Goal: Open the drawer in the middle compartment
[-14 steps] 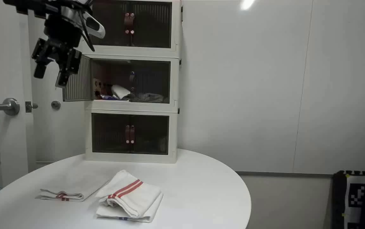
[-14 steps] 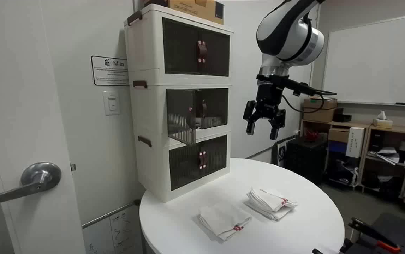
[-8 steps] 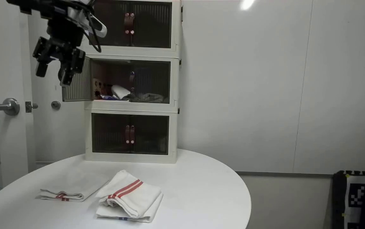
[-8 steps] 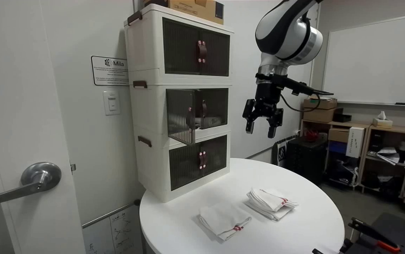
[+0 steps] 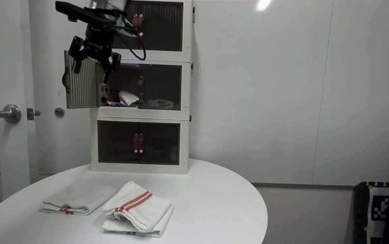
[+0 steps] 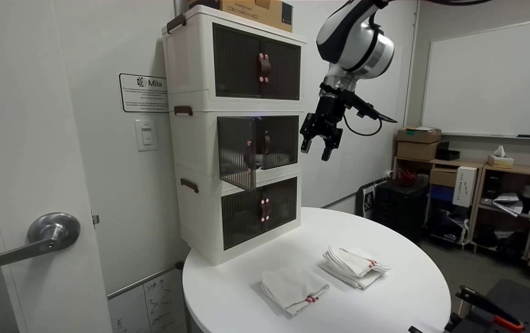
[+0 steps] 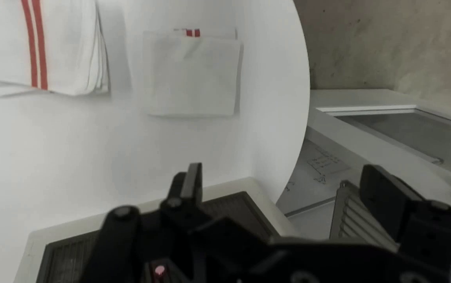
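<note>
The drawer (image 5: 83, 93), a ribbed dark see-through door panel, stands swung outward on its side hinge. It also shows in an exterior view (image 6: 237, 155) and partly in the wrist view (image 7: 357, 220). The middle compartment (image 5: 140, 114) shows in both exterior views (image 6: 194, 143); its other panel is shut. A white item (image 5: 128, 98) and grey cloth (image 5: 157, 103) lie inside. My gripper (image 5: 91, 74) is open and empty, fingers pointing down. In an exterior view (image 6: 316, 150) it hangs in the air beside the stack, apart from it. In the wrist view (image 7: 284, 177) the panel appears near one finger.
The lower unit (image 5: 140, 167) and upper unit (image 6: 258, 104) have shut doors with red-brown handles. Folded white towels with red stripes (image 5: 140, 206) (image 5: 79, 198) lie on the round white table (image 5: 221, 203). A cardboard box (image 6: 255, 11) sits on the stack.
My gripper has moved closer to the stack and a little up, rightward in an exterior view and leftward in an exterior view. It stays open. The swung-out panel has not visibly moved.
</note>
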You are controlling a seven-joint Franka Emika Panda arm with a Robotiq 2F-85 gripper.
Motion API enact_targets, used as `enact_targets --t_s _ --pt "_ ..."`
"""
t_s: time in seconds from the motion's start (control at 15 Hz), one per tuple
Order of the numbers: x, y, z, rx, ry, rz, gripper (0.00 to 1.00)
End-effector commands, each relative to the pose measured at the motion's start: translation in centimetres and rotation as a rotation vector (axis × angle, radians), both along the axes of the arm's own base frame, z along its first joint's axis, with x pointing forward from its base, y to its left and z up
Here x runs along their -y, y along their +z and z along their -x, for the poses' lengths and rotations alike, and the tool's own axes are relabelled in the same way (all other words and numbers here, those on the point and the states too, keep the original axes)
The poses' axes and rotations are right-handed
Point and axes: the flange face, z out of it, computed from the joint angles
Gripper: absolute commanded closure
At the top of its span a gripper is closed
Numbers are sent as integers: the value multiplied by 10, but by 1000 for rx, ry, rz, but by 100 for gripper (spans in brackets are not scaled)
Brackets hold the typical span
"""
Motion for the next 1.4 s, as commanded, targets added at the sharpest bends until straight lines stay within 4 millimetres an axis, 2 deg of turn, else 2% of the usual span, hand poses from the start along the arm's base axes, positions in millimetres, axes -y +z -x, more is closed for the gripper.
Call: enact_targets --t_s 0.0,0.2,0.4,0.53,0.6,0.67,1.07,1.2,1.33 --pt "14 7 -53 64 24 -8 0" --pt "26 10 -83 84 49 104 0" --pt "27 15 -100 89 128 150 0" --pt "19 19 -103 68 254 94 0" --pt "13 22 -98 54 289 43 0" --pt "17 13 -93 60 208 99 0" --pt "12 18 -94 54 269 65 0" --pt "12 7 -91 57 283 99 0" --pt "8 0 -101 178 322 137 0"
